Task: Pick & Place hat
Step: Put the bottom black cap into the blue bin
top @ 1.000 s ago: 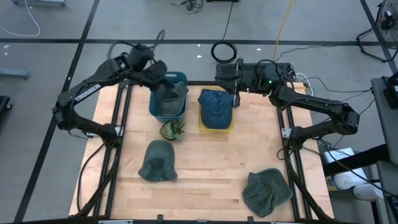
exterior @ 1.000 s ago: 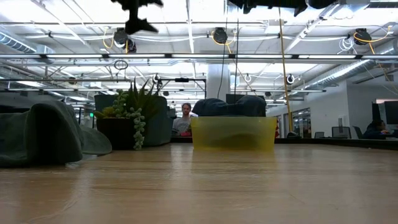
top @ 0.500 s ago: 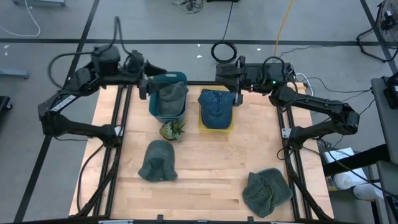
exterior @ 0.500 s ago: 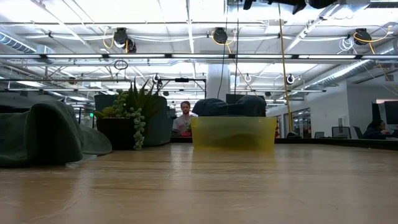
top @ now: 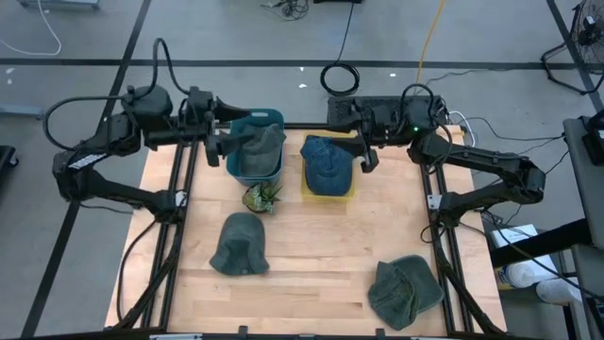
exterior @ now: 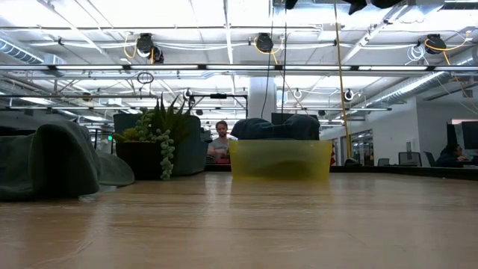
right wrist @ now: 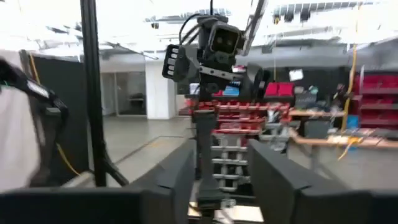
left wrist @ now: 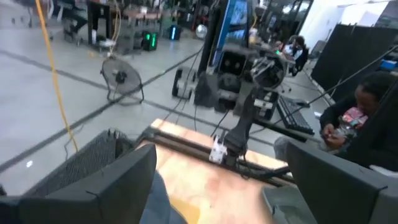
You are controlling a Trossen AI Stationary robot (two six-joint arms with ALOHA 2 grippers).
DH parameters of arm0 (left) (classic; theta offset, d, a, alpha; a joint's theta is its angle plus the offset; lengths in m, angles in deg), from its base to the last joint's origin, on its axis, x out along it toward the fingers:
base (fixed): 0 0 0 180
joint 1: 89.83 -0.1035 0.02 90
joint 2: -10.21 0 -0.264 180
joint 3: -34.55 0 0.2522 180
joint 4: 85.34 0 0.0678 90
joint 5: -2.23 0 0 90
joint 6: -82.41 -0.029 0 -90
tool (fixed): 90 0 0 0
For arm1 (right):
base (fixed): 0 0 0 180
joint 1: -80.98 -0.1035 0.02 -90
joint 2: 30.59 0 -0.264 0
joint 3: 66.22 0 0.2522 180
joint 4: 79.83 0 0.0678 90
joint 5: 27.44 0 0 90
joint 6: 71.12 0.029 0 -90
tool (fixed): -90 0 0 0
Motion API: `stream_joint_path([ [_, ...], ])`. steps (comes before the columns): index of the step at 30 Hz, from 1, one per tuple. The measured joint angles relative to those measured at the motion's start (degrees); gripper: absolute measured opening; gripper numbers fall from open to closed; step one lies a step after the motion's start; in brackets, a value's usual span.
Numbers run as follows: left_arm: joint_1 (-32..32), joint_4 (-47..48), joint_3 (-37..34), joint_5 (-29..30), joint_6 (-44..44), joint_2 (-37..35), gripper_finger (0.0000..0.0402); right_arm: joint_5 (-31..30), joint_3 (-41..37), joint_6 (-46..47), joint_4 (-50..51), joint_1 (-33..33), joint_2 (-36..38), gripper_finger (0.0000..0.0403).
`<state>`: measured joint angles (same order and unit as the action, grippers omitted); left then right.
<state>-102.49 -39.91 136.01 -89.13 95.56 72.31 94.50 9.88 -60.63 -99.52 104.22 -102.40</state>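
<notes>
On the wooden table (top: 311,255), the job looks about half done, judging by how things lie: two hats already sit in bins at the far edge, and two more wait out on the bare wood.

The grey-green hat (top: 239,244) near the middle and the crumpled green hat (top: 405,290) toward the near right corner are both loose and untouched, well apart from either arm. They are what remains to be picked.

The teal bin (top: 247,168) holds a grey hat (top: 261,144) that fills most of it. Just beside it, the yellow bin (top: 328,189) holds a dark blue hat (top: 327,161), which bulges above the rim in the low view (the bin itself is see-through there).

A small potted plant (top: 261,196) stands just in front of the teal bin.

The left gripper (top: 215,142) hovers by the teal bin's outer side, fingers spread wide and empty. The right gripper (top: 366,157) hangs beside the yellow bin, fingers parted with nothing between them.
</notes>
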Motion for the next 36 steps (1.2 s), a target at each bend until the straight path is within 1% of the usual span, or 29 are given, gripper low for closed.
stream_joint_path([
  [3,2.6,-1.7,0.0,3.2,-1.7,0.2,0.0367,-0.4,0.0,4.7,0.2,-0.8,0.0,0.0178],
  [7,5.4,-4.4,0.0,7.1,-3.0,0.6,0.0367,-0.3,0.0,7.6,0.2,-2.3,0.7,0.0222],
  [11,6.5,-4.9,0.0,7.4,-2.9,0.9,0.0367,-0.5,0.0,12.0,0.5,-4.1,2.1,0.0252],
  [13,6.9,-5.1,0.0,7.4,-2.4,1.1,0.0368,-0.7,0.0,13.2,2.2,-4.9,3.1,0.0263],
  [15,7.2,-4.9,0.0,7.4,-2.3,1.3,0.0369,-2.6,0.0,12.8,5.3,-6.3,4.5,0.0271],
  [17,7.6,-4.9,0.0,7.4,-2.3,1.7,0.0369,-4.3,0.7,11.3,10.9,-7.7,6.0,0.0277],
  [20,8.0,-4.6,0.0,7.4,-2.2,2.1,0.0367,-8.1,3.7,6.0,22.1,-10.5,7.8,0.0281],
  [23,8.3,-4.6,0.0,7.4,-2.2,2.7,0.0363,-13.6,8.3,-0.6,33.1,-13.3,8.9,0.0281],
  [26,8.3,-4.4,0.0,7.4,-2.2,2.9,0.0361,-18.5,14.0,-4.5,43.9,-15.3,8.8,0.0281],
  [28,8.3,-4.6,0.0,7.4,-1.6,3.2,0.0362,-21.7,17.6,-5.7,51.1,-16.4,8.8,0.0281],
  [32,8.3,-4.4,0.0,7.4,2.8,3.3,0.0368,-27.3,23.5,-5.4,61.5,-18.5,8.6,0.0281],
  [36,8.3,-4.5,0.0,7.4,3.8,3.3,0.0373,-29.1,28.2,-5.2,69.6,-20.4,8.4,0.0281],
])
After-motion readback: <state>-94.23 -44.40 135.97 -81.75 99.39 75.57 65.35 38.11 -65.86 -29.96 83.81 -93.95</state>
